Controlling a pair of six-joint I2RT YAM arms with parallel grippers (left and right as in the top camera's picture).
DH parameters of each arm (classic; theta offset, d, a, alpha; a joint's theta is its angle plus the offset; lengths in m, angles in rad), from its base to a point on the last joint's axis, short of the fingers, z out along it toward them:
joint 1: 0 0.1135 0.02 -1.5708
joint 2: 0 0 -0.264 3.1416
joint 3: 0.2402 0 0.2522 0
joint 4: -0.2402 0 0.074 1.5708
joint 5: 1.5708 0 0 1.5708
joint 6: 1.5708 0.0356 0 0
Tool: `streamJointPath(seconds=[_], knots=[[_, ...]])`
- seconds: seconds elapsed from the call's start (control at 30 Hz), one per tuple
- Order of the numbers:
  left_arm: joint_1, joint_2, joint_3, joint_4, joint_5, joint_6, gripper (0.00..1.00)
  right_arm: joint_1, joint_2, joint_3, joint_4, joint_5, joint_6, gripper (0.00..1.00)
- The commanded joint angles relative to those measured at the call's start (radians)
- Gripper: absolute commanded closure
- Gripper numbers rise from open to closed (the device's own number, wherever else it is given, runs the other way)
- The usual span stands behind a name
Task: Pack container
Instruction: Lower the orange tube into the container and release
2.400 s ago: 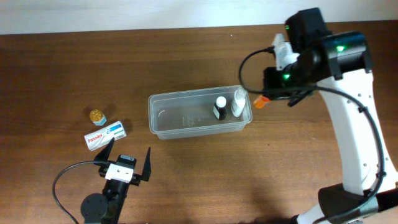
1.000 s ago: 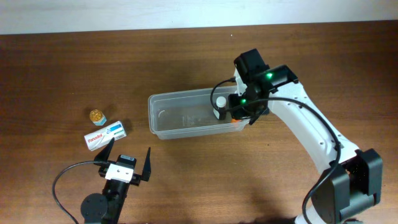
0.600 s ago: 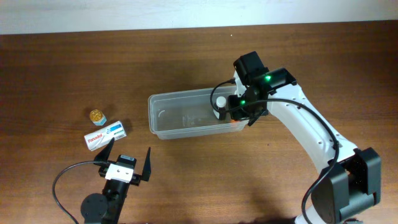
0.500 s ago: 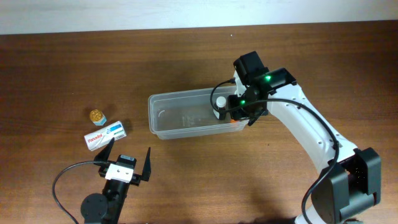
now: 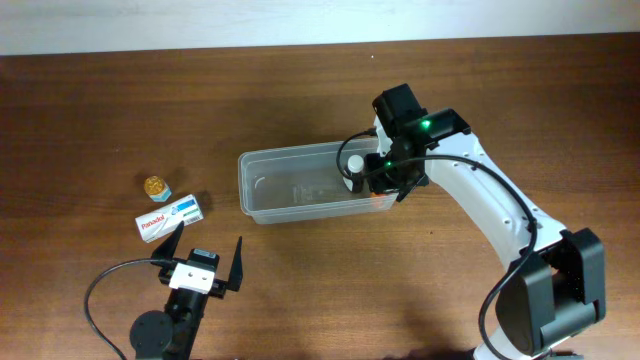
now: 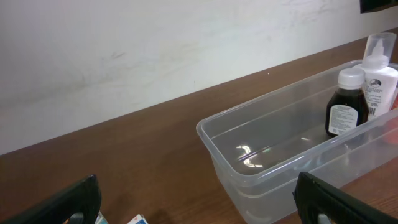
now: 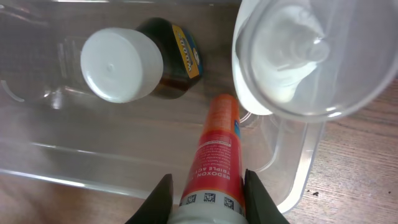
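The container (image 5: 300, 153) is a clear plastic tub mid-table; it also shows in the left wrist view (image 6: 249, 143) and the right wrist view (image 7: 93, 168). Its right end holds a dark bottle with a white cap (image 5: 353, 165) (image 6: 345, 102) (image 7: 121, 65) and a white bottle with a clear cap (image 6: 378, 71) (image 7: 292, 56). My right gripper (image 5: 385, 188) (image 7: 205, 199) is shut on an orange-red Redoxon tube (image 7: 217, 149), which is lowered inside the tub's right end, next to both bottles. My left gripper (image 5: 205, 258) (image 6: 199, 205) is open and empty, near the front edge.
A Panadol box (image 5: 170, 217) and a small gold-topped jar (image 5: 156, 188) lie on the wooden table left of the tub, just behind my left gripper. The box's corner shows in the left wrist view (image 6: 140, 219). A white wall runs along the table's far edge.
My right arm came from the back right with the tube and lowered it into the tub's right end. In the last half second it barely moved. The left arm stayed still.
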State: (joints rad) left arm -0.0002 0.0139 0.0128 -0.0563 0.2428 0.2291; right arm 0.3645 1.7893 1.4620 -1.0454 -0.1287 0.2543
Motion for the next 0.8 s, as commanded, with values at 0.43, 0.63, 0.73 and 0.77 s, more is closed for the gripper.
streamJointPath(seconds=[0.43,0.63,0.73,0.77], knots=[[0.003,-0.007,-0.003,-0.005,-0.003,0.011,0.01,0.008,0.001,0.056,-0.018,0.008,-0.011,0.45],[0.003,-0.007,-0.003,-0.005,-0.003,0.011,0.01,0.003,-0.001,0.332,-0.207,0.012,-0.037,0.43],[0.003,-0.007,-0.004,-0.005,-0.003,0.011,0.00,-0.017,-0.001,0.477,-0.313,0.060,-0.036,0.30],[0.003,-0.007,-0.003,-0.005,-0.003,0.011,0.01,-0.032,-0.001,0.523,-0.348,0.086,-0.035,0.18]])
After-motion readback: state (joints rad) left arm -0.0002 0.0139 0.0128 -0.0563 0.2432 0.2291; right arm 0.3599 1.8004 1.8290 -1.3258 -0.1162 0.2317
